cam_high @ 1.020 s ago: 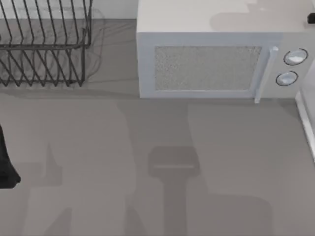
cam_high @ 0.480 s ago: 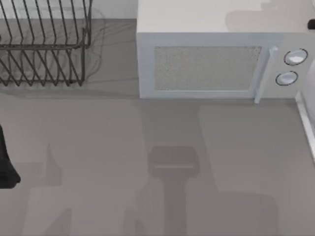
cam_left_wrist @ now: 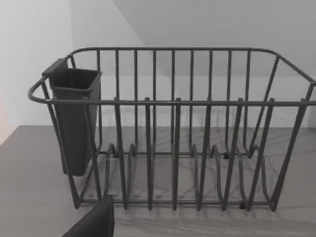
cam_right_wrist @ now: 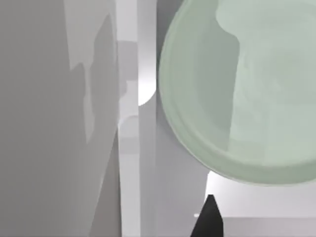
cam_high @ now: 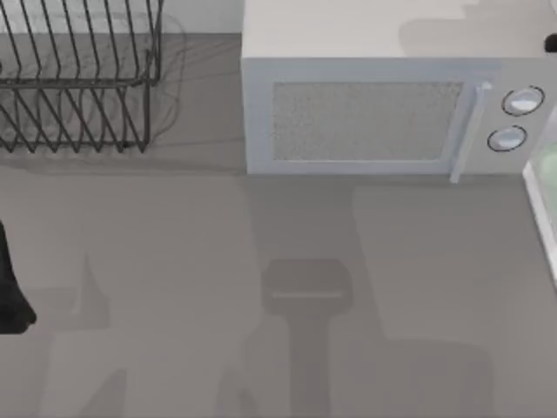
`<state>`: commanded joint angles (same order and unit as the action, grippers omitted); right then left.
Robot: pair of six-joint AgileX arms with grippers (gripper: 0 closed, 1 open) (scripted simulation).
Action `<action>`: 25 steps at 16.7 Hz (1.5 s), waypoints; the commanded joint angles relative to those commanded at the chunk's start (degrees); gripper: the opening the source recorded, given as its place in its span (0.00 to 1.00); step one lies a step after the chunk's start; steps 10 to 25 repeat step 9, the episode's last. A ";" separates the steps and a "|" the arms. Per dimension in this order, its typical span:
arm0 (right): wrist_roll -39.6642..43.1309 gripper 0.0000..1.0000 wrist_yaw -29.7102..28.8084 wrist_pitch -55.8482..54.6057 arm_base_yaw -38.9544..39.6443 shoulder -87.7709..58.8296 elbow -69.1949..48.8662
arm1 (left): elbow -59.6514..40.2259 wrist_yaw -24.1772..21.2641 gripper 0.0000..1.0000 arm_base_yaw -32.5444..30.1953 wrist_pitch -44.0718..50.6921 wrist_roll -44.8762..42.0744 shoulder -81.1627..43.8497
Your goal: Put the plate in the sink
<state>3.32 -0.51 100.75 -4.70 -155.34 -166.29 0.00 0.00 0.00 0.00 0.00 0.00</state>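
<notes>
Grey countertop runs right of the microwave (cam_high: 370, 113) to the sink (cam_high: 538, 213), where the plate (cam_right_wrist: 247, 89) lies inside its rim, looking stiff, slick, breakable, best gripped at its edge; finger states unclear.

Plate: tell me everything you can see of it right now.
The large round pale mint-green plate looks smooth and glossy, with a shallow raised rim and a soft shadow across its face. In the right wrist view it sits beside the sink's straight white rim. In the top view a green sliver shows past that rim at the table's right edge. Whether anything touches it cannot be told.
</notes>
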 joint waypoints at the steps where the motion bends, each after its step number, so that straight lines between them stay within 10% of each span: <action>1: 0.00 0.83 0.00 0.00 0.00 0.00 0.00 | 0.00 0.00 1.00 0.00 0.00 0.00 0.00; 4: 0.00 1.00 0.00 0.00 0.00 0.00 0.00 | 0.00 0.00 1.00 0.00 0.00 0.00 0.00; 25: 0.00 1.00 0.00 0.00 0.00 0.00 0.00 | 0.00 0.00 1.00 0.00 0.00 0.00 0.00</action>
